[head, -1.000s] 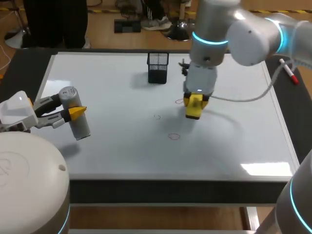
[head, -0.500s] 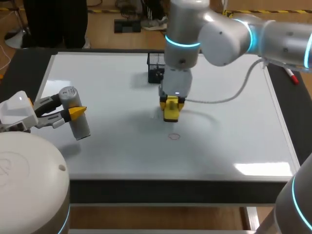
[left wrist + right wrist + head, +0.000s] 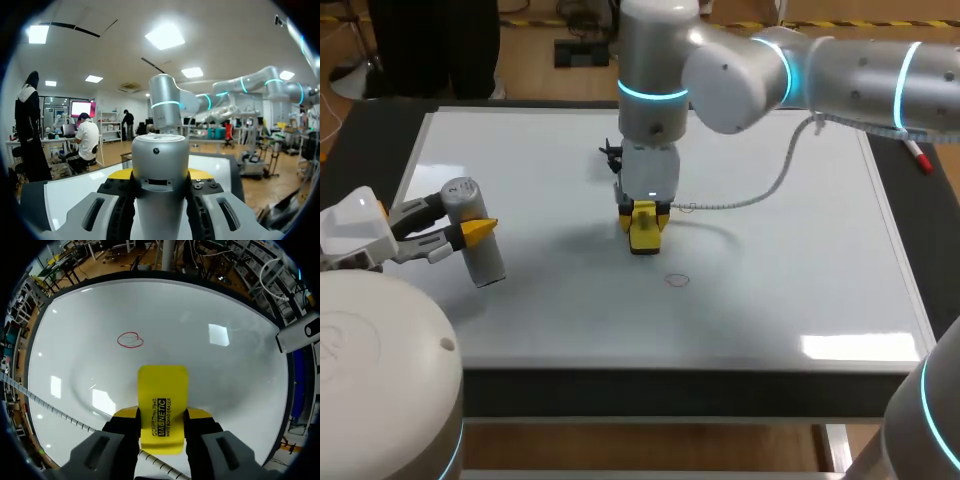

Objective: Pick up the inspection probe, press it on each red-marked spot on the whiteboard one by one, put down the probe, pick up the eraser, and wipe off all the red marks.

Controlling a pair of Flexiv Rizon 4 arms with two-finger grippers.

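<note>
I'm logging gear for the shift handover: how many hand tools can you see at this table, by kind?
probe: 1
eraser: 1
pen: 1
Total: 3

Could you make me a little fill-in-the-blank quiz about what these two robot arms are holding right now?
The right gripper is shut on a ___ eraser. The left gripper is shut on the inspection ___. Ahead of the eraser, a ___ mark sits on the whiteboard.
Missing words: yellow; probe; red.
</note>
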